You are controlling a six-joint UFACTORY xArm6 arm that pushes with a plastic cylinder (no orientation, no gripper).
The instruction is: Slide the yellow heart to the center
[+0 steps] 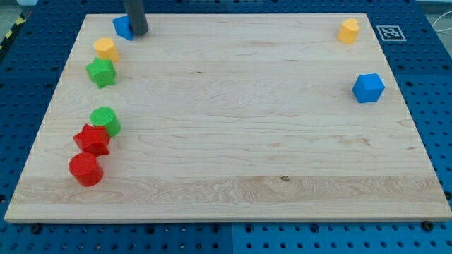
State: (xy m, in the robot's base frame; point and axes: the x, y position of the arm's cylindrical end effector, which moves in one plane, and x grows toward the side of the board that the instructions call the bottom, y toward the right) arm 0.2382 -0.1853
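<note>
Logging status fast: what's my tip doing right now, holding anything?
My tip: no pincer, holds nothing; beside the blue block at the view's top left.

One camera only, and it looks down on the counter (233, 141) from high up at a steep slant, standing off the six o'clock edge and facing toward twelve. The far edge reads narrower than the near one, so the tilt is plain. It sits far enough back to take in the whole wooden top, all four corners, with a rim of blue pegboard (431, 106) around it. A printed marker (389, 32) shows at about two o'clock. No second view shares this scene.
</note>
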